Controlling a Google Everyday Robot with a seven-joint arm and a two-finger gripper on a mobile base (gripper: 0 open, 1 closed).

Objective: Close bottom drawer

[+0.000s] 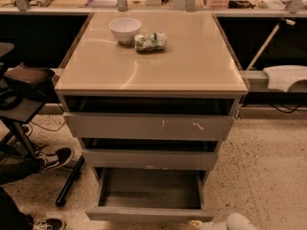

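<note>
gripper (pixel 199 223) sits just beside the front of the open bottom drawer (pixel 149 214); jaws' state unclear.
</note>
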